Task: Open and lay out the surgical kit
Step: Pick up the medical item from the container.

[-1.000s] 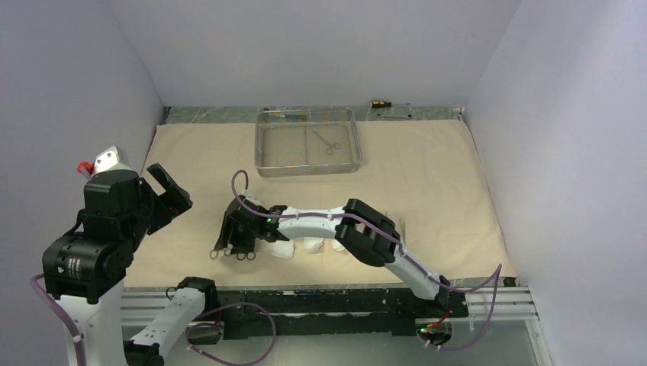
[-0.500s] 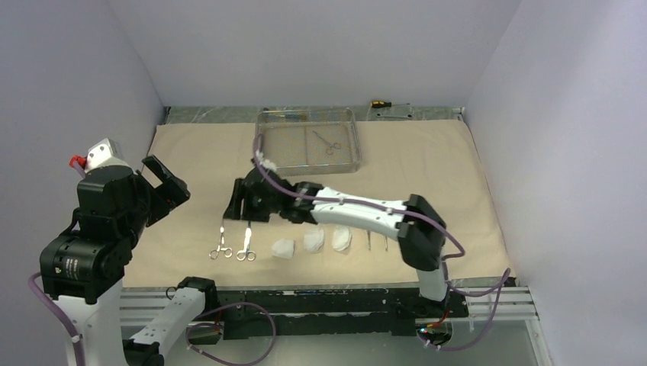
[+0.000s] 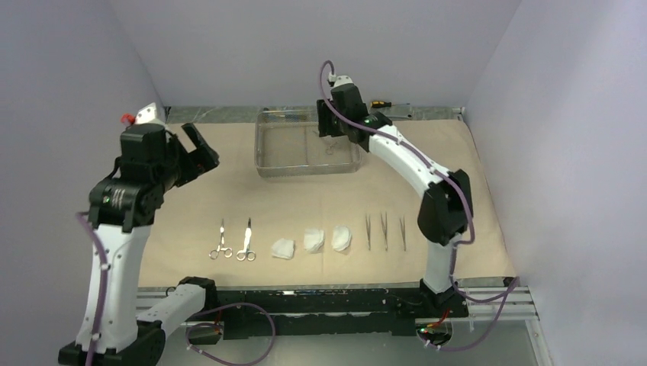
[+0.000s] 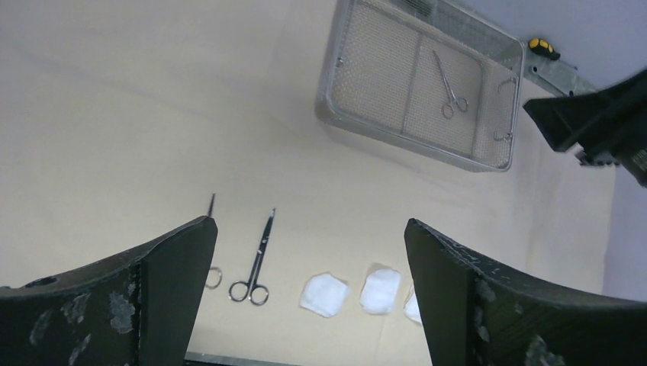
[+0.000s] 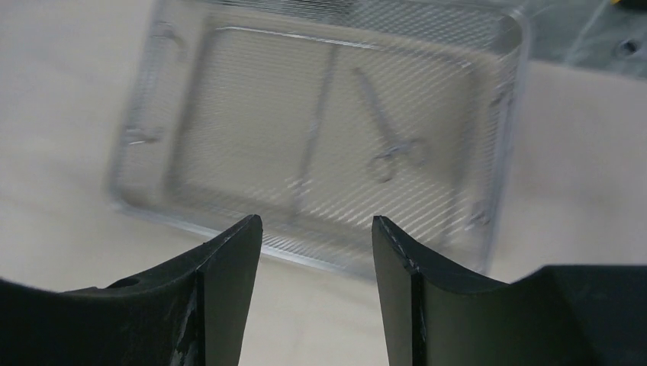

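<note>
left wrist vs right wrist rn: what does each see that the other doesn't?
Left wrist only: the open left fingers, a laid-out clamp (partly hidden behind a finger) and a pair of scissors, gauze pads beside them, and part of the right arm at the frame edge.
Right wrist only: the open right fingers, with nothing between them.
Both: the mesh tray, the single clamp in the tray, and the beige cloth underneath.
</note>
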Available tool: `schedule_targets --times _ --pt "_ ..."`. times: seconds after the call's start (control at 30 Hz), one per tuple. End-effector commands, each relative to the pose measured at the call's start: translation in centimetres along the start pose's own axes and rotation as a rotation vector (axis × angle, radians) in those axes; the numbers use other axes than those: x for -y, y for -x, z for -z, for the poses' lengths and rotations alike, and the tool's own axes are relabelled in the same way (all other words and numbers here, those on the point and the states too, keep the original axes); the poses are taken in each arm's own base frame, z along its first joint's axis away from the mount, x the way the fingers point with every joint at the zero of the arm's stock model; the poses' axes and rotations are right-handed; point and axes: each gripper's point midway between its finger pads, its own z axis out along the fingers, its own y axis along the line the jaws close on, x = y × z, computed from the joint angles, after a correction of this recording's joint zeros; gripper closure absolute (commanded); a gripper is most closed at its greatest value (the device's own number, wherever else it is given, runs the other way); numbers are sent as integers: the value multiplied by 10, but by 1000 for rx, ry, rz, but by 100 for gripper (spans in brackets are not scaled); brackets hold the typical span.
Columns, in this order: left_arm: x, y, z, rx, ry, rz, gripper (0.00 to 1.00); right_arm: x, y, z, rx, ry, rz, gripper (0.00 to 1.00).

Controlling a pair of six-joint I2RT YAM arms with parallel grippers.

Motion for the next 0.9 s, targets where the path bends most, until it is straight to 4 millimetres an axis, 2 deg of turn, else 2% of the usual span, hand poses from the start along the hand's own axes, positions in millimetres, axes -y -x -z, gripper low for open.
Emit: schedule_targets --times 0.0,0.1,0.33,0.63,0.87 --pt "33 13 -32 11 -119 -17 0 38 -11 -43 -111 -12 368 42" --pt "37 13 -53 -15 -105 -18 0 65 -16 -74 -174 7 411 43" --pt "50 11 -88 -61 -123 -29 1 80 -19 -124 -182 68 479 49" --pt "57 -7 -119 -159 -135 -18 2 80 -34 -166 -155 147 475 51" --pt "57 -17 -133 -219 -122 -29 3 72 -42 -183 -139 202 479 53"
